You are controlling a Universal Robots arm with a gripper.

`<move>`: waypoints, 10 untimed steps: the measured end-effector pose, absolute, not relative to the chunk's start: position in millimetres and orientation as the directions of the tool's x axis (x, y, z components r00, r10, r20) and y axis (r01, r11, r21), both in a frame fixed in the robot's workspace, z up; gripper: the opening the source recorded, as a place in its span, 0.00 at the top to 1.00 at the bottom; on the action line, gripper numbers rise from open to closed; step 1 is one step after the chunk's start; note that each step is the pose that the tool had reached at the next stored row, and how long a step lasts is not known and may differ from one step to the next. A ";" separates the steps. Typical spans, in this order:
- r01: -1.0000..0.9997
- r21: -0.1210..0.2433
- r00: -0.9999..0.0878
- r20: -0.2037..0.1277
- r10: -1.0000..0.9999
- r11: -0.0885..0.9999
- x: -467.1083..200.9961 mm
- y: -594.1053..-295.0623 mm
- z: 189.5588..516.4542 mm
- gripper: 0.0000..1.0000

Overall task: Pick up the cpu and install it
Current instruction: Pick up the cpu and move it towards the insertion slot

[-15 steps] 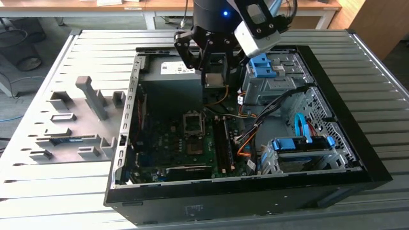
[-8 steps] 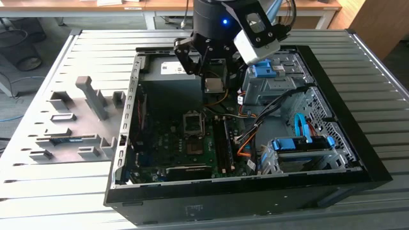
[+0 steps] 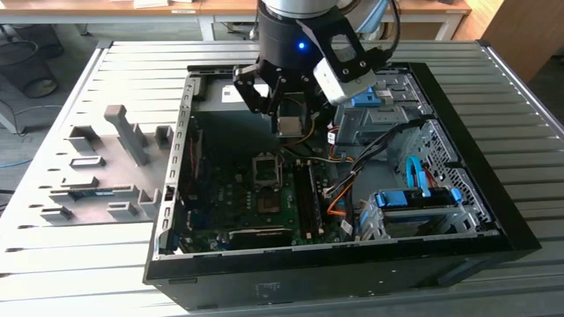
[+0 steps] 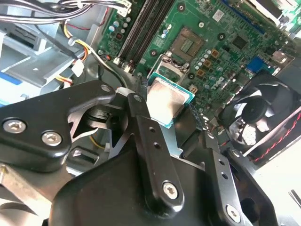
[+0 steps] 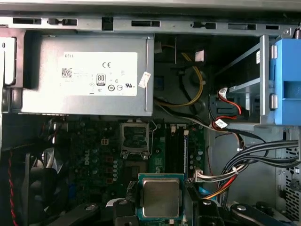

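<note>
My gripper (image 3: 289,127) hangs inside the open computer case (image 3: 493,218), above the upper part of the green motherboard (image 3: 238,198). It is shut on the cpu (image 4: 164,100), a small square chip with a dull silver face and a green rim. Black fingers (image 4: 139,101) press on two opposite edges of the chip. In the first wrist view the cpu (image 5: 161,197) sits level between the jaws. The socket (image 5: 135,162) lies open on the board below and ahead of the chip, with its silver frame (image 5: 135,136) flipped up. In the exterior view the socket (image 3: 266,170) is just beneath the gripper.
A grey power supply (image 5: 84,75) fills the case's far end. Memory slots (image 3: 307,191) run beside the socket. A black fan (image 4: 256,117) sits at the board's edge. Loose cables (image 5: 235,169) and blue drive bays (image 3: 414,198) crowd the exterior view's right. A grey fixture tray (image 3: 105,165) lies outside, left.
</note>
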State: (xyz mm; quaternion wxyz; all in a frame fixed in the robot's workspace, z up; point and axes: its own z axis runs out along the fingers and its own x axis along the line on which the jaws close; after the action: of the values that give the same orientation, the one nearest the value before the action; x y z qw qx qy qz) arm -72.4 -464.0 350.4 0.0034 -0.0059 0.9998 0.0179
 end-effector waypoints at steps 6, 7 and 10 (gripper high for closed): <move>-0.012 0.036 -1.000 -0.007 -0.011 0.999 -74.6 -472.0 346.0 0.53; -0.012 0.036 -1.000 -0.007 -0.012 0.999 -74.8 -472.9 345.3 0.53; -0.012 0.036 -1.000 -0.007 -0.012 0.999 -75.5 -475.3 343.5 0.53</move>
State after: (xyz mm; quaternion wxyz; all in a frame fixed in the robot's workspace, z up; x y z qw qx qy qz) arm -75.5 -475.3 343.5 0.0034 -0.0059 0.9998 0.0179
